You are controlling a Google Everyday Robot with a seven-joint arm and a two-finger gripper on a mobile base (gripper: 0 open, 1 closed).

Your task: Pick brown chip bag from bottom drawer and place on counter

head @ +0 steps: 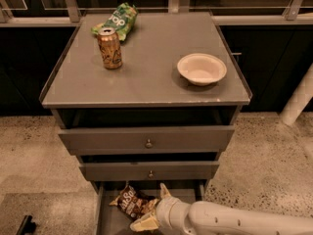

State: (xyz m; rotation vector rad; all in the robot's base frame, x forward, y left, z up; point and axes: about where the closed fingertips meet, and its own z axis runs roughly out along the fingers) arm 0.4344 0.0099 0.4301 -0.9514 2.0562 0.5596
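Gripper (150,207) seen bottom middle, fingers (163,191) spread around brown chip bag (128,202) in bottom drawer (105,219), readied for pinching.

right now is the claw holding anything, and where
Cannot tell: the claw is at the right end of the brown chip bag, in the bottom drawer.

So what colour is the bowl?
The bowl is cream-white, camera view; the gripper is at the brown chip bag.
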